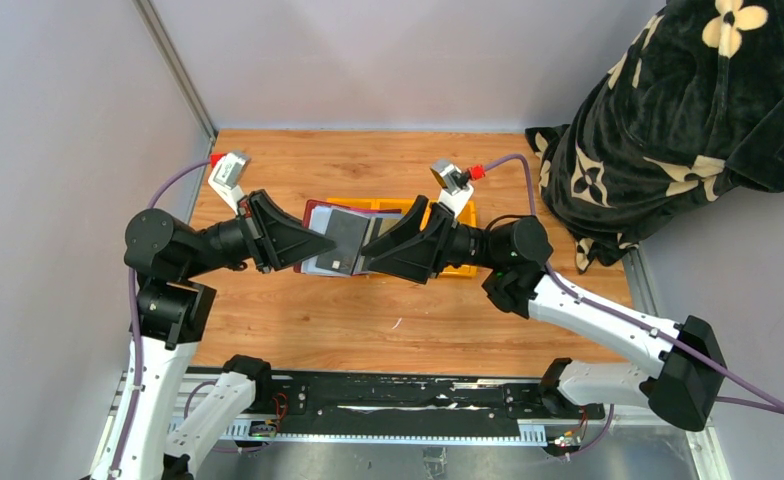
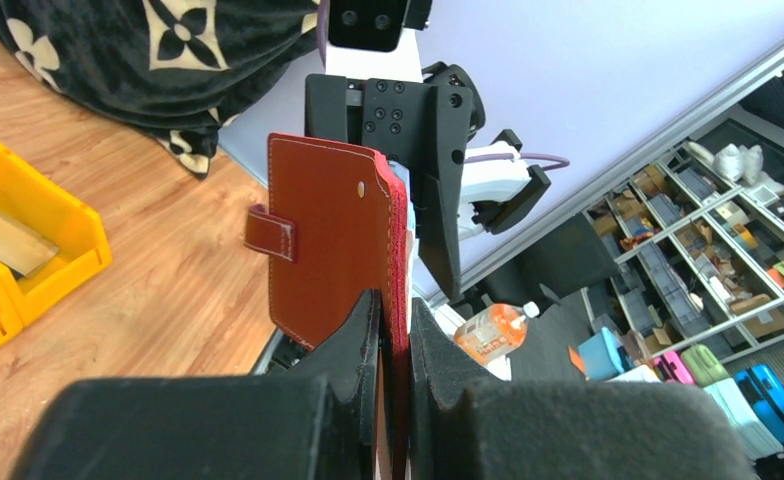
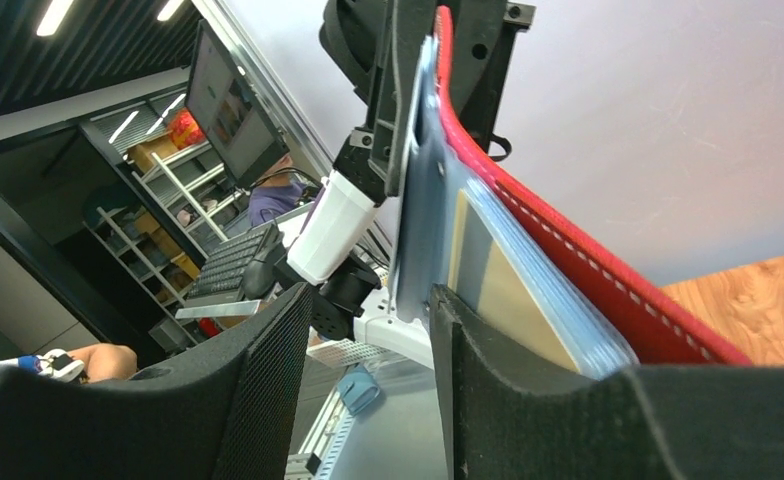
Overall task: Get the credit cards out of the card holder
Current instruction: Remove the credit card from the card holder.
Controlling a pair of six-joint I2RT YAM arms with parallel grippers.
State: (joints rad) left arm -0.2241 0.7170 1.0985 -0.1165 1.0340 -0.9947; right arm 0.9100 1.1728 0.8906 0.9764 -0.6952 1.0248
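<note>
left gripper (image 2: 393,312) clamped on one edge of the card holder (image 2: 328,240), which hangs open in the air over the yellow tray (image 1: 465,268), toward the far edge of the table (image 1: 368,330). right gripper (image 3: 368,300) jaws apart, just beside the sleeves (image 3: 423,200). tan-gold card (image 3: 488,275) sits in a sleeve.
</note>
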